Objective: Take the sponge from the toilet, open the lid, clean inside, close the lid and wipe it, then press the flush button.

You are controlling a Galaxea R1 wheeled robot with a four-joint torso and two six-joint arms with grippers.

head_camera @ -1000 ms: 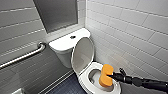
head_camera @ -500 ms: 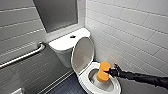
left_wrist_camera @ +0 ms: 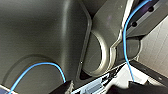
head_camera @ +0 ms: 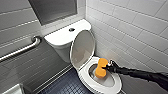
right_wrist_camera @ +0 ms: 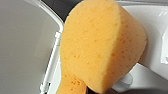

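With the lid (head_camera: 83, 48) raised clear, our right fingers (head_camera: 111, 67) clench the sponge (head_camera: 100, 68), its end beyond them dipped into the toilet (head_camera: 86, 75) bowl for scrubbing.

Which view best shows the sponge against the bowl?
Head view: the sponge, held by the right gripper, sits in the toilet bowl, lid raised. Right wrist view shows its foam close up, little context. Left wrist view faces the robot's own body.
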